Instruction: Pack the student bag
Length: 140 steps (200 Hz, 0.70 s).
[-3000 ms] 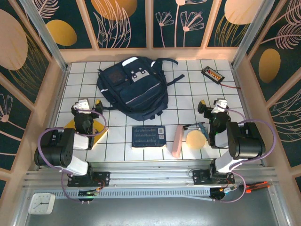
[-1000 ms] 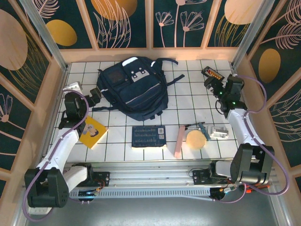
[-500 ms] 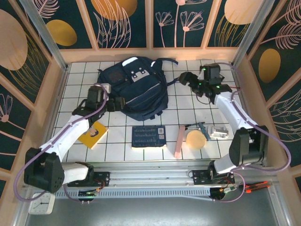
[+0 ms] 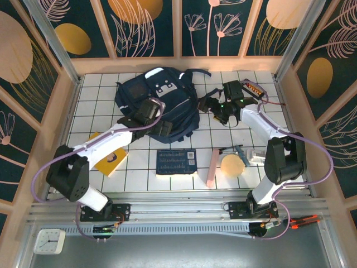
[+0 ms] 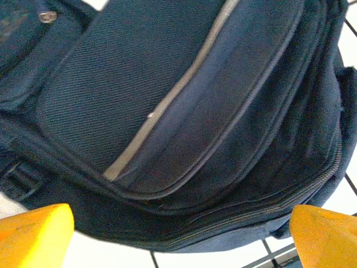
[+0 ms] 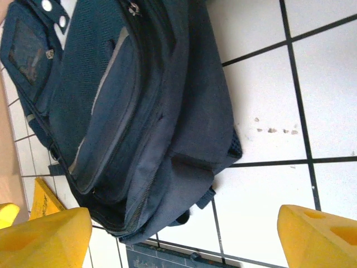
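Lying flat at the far middle of the white tiled surface (image 4: 92, 97), the large dark navy fabric student bag (image 4: 159, 103) is seen front pocket up, with its top toward the far wall. Bare tiles are left on both sides of it. The wider free strip is found to its right, running out to the wooden side wall (image 4: 287, 111). Its near edge is separated from the flat navy printed book (image 4: 177, 162) by a bare strip of tiles. A yellow flat book (image 4: 109, 156) is partly covered by the left arm. A pink flat bar (image 4: 211, 167) and a round tan disc (image 4: 231, 166) are set near-right, well apart from the bag.

The left hand (image 4: 160, 127) is held over the bag's near edge, with its arm stretched diagonally from the base. In the left wrist view its yellow fingers (image 5: 36, 234) are spread wide over the lower seam and nothing is gripped.

The right hand (image 4: 211, 106) is held just beside the bag's right edge, by a black strap (image 4: 207, 94). It is released too. Its fingers (image 6: 44, 237) are wide apart, and bag corner and bare tile are framed between them.
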Motion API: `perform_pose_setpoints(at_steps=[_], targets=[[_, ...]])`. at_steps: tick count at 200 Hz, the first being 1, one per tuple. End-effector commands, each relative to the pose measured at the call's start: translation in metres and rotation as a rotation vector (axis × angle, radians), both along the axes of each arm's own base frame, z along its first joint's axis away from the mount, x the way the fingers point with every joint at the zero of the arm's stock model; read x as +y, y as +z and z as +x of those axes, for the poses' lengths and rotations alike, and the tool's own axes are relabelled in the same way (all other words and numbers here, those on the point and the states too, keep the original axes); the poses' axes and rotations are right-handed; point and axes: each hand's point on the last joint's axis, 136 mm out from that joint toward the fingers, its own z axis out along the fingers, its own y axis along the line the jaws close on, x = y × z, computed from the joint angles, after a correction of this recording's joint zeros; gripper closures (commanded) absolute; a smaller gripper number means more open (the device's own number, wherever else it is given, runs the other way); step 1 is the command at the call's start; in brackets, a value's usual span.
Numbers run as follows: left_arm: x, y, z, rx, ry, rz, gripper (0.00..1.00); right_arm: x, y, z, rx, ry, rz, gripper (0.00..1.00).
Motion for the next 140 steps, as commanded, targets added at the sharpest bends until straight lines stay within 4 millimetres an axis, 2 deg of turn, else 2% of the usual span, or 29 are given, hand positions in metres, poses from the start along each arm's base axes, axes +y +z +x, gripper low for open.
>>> perform_pose_setpoints(at_steps=[1, 27, 33, 35, 40, 68, 123, 140], targets=[[-0.010, 0.002, 0.013, -0.025, -0.026, 0.027, 0.01, -0.002, -0.003, -0.003, 0.026, -0.003, -0.030, 0.13], [-0.021, -0.005, 0.026, -0.022, -0.048, 0.047, 0.01, 0.000, -0.006, 0.001, 0.039, -0.002, -0.031, 0.13], [-0.023, -0.002, 0.030, -0.030, -0.052, 0.045, 0.01, 0.001, -0.007, 0.002, 0.041, -0.002, -0.031, 0.13], [-0.024, -0.010, 0.031, -0.016, -0.054, 0.056, 0.01, 0.001, -0.007, 0.002, 0.042, -0.001, -0.031, 0.13], [-0.026, -0.014, 0.033, -0.010, -0.060, 0.062, 0.01, 0.001, -0.006, 0.003, 0.042, -0.001, -0.031, 0.13], [-0.040, -0.020, 0.047, -0.003, -0.085, 0.071, 0.02, 0.004, -0.009, 0.009, 0.052, 0.006, -0.036, 0.14], [-0.061, -0.036, 0.068, 0.013, -0.120, 0.118, 0.06, 0.007, -0.012, 0.022, 0.065, 0.025, -0.049, 0.14], [-0.065, -0.042, 0.074, 0.019, -0.121, 0.127, 0.11, 0.008, -0.013, 0.024, 0.066, 0.032, -0.049, 0.14]])
